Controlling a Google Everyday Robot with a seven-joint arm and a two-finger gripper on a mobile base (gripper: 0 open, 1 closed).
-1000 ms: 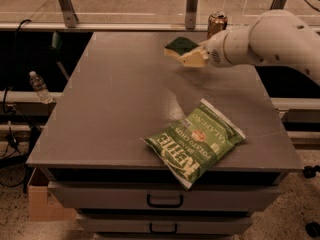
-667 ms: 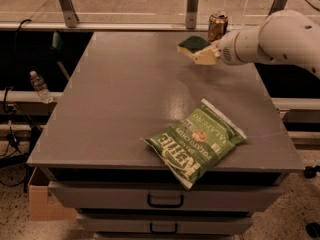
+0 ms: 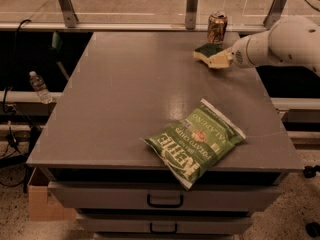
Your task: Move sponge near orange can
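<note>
I had the pincer opening to release the sponge, which stuck out from its tip low over the table, dark green scouring face up over a yellow body. Its long axis ran roughly left-right, in line with the pincer. The orange can stood upright just beyond.
</note>
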